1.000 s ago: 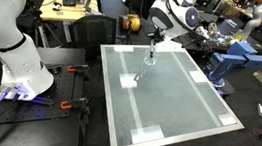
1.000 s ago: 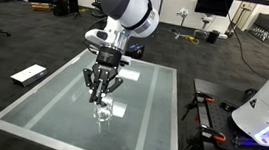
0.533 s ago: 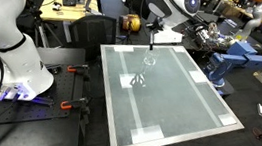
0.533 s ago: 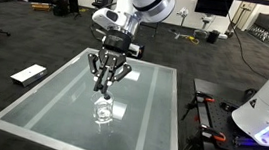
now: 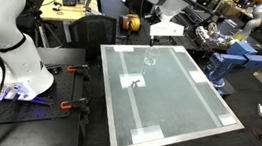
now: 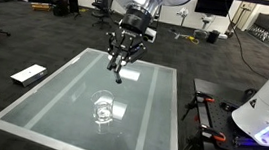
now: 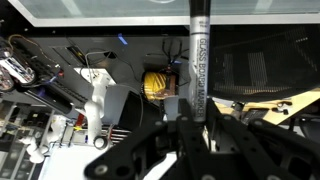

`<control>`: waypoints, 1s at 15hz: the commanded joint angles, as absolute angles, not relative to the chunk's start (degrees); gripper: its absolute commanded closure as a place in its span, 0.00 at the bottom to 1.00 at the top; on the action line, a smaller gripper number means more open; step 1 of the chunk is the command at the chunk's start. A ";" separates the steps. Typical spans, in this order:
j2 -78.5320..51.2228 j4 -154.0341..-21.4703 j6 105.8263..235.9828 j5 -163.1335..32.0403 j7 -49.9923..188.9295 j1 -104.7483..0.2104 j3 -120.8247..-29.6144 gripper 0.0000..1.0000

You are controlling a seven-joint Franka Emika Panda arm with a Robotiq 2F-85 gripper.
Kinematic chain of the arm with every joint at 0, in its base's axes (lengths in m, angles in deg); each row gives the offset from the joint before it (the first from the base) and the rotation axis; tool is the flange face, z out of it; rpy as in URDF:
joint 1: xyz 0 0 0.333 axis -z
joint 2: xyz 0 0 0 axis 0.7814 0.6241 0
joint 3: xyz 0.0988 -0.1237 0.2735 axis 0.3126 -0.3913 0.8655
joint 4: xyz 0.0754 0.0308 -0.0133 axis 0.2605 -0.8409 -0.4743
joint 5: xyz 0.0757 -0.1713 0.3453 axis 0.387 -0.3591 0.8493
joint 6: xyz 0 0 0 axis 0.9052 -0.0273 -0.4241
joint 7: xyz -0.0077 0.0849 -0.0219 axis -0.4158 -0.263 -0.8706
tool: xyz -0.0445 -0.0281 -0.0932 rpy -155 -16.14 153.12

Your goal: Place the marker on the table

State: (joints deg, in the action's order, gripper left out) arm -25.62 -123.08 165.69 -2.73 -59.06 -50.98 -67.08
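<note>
The gripper [image 6: 122, 66] grips the marker [image 7: 198, 55], seemingly tip-down, well above the table [image 6: 63, 88]; it should descend away from the cup [image 6: 102, 109], lay the marker flat, then release

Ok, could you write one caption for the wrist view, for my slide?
Wrist view: the tool clamps the marker, which runs up toward the table at the top of the picture.
</note>
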 commanded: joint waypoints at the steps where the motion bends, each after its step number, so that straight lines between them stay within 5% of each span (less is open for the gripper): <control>1: -31.48 -128.51 170.05 -3.45 -51.72 -50.84 -69.45 0.95; 15: -26.82 -134.20 187.66 -11.88 -16.15 -47.90 -74.95 0.95</control>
State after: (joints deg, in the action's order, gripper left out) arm -29.34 -134.56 185.17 -8.70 -24.44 -48.54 -74.44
